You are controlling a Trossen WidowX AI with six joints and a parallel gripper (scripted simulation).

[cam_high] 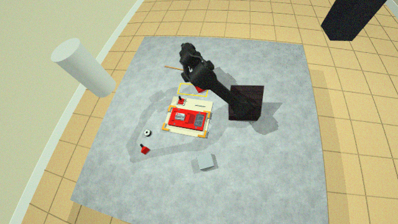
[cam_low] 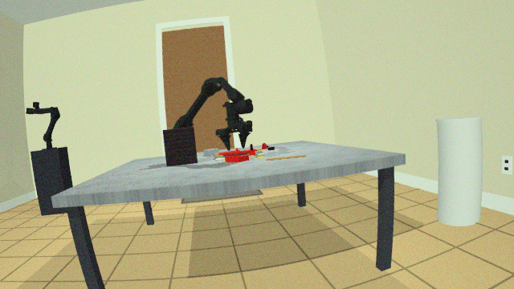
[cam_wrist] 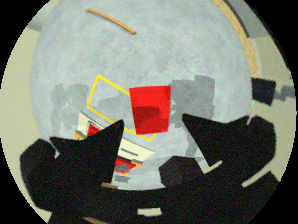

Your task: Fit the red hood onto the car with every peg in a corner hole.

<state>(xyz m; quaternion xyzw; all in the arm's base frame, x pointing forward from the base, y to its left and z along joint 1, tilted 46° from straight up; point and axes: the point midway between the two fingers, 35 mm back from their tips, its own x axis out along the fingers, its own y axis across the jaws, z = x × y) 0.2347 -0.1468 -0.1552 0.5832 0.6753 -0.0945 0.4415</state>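
The car point(cam_high: 187, 119) sits in its jig point(cam_high: 189, 134) — then, just behind the jig in the top view, the hood point(cam_high: 200, 89) point(cam_low: 237, 158) point(cam_wrist: 150, 110) lies on the table point(cam_high: 264, 174) point(cam_low: 341, 160) point(cam_wrist: 150, 55), overlapping a yellow outline point(cam_high: 183, 94) point(cam_wrist: 92, 93) — the claw point(cam_low: 236, 148) point(cam_wrist: 153, 119) above it, wide open and empty.

So, using the jig point(cam_high: 199, 102) point(cam_wrist: 142, 153) as the landmark, top view: it's on the table point(cam_high: 264, 174) point(cam_low: 281, 181) point(cam_wrist: 150, 55), with the chassis point(cam_high: 189, 113) point(cam_low: 241, 152) point(cam_wrist: 122, 165) in it and the engine block point(cam_high: 180, 116) in that. The hood point(cam_high: 199, 89) point(cam_low: 237, 159) point(cam_wrist: 151, 102) lies just behind the jig, by the marked outline point(cam_high: 193, 95) point(cam_wrist: 93, 91). The stick point(cam_high: 173, 68) point(cam_low: 286, 157) point(cam_wrist: 112, 21) is farther back. The arm's pedestal point(cam_high: 260, 89) point(cam_low: 181, 148) point(cam_wrist: 180, 171) is off to the right, the small ring point(cam_high: 145, 134) left, a knobbed piece point(cam_high: 145, 150) front-left, and a loose block point(cam_high: 206, 162) point(cam_low: 211, 152) in front. The big cylinder point(cam_high: 84, 68) point(cam_low: 459, 172) stands well left, off the table.
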